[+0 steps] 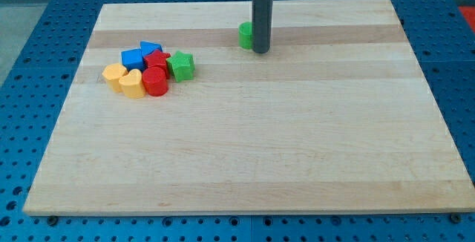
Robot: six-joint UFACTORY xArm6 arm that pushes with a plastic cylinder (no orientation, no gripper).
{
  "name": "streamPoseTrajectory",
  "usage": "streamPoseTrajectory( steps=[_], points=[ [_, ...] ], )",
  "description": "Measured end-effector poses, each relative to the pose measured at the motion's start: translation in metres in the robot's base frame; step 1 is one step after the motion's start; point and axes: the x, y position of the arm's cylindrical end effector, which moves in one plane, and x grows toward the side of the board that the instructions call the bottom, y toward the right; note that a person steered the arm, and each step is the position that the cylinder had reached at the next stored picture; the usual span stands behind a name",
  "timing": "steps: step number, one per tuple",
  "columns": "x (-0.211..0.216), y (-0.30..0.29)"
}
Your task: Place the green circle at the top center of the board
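The green circle (pixel 245 35) sits near the top centre of the wooden board (pixel 245 145), partly hidden behind my rod. My tip (pixel 260 50) rests on the board right beside the circle, on its right and slightly toward the view's bottom; I cannot tell if they touch.
A cluster of blocks lies at the upper left: a green star (pixel 181 66), a blue cube (pixel 132 58), a blue triangle-like block (pixel 151 48), a red block (pixel 157 61), a red cylinder (pixel 155 82), a yellow heart (pixel 132 83) and a yellow block (pixel 113 73).
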Motion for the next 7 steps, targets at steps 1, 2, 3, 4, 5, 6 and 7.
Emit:
streamPoseTrajectory(
  steps=[1, 2, 3, 4, 5, 6, 7],
  points=[
    [0.0, -0.013],
    [0.0, -0.035],
    [0.0, -0.045],
    [0.0, -0.038],
    [-0.006, -0.034],
    [-0.025, -0.034],
    [-0.045, -0.034]
  ],
)
